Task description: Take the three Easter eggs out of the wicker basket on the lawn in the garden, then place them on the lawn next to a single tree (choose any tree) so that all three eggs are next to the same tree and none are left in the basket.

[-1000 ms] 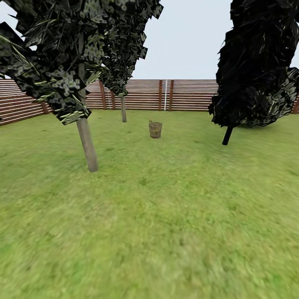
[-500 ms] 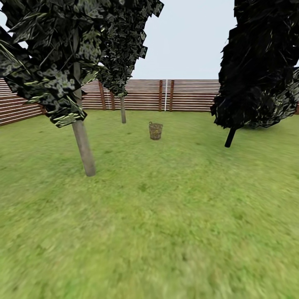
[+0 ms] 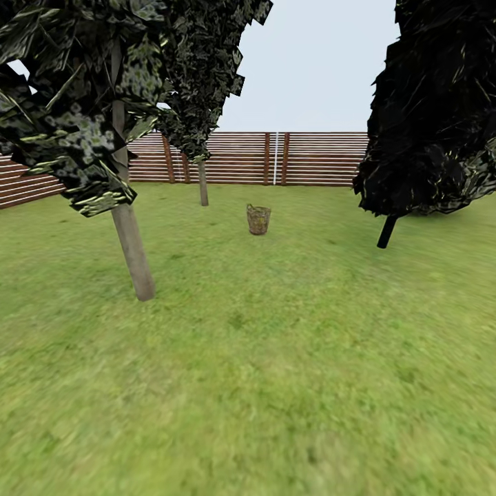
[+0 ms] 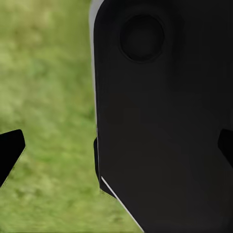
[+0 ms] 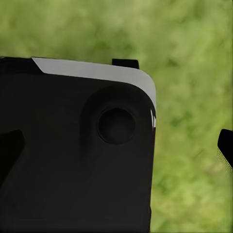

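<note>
Far ahead on the lawn (image 3: pixel 275 358) stands the small brown wicker basket (image 3: pixel 258 219), upright, near the middle of the head view. At this distance its contents are too small to make out, so the eggs are hidden. A tree with a leaning grey-brown trunk (image 3: pixel 131 251) rises at near left, and a second such tree (image 3: pixel 203 182) stands behind it by the fence. My left gripper (image 4: pixel 116 150) is open and holds nothing, its black fingertips (image 4: pixel 9 151) at the frame's edges over grass. My right gripper (image 5: pixel 116 145) is open too.
A near-black tree with a thin dark trunk (image 3: pixel 387 233) stands at right. A brown slatted fence (image 3: pixel 310 158) closes the garden's far side. Each wrist view has a black panel of my own body (image 4: pixel 160 116) over the grass.
The whole head view has shifted: the camera has rolled forward, so the basket and trees sit slightly nearer and lower in the picture. Nothing on the lawn has moved.
</note>
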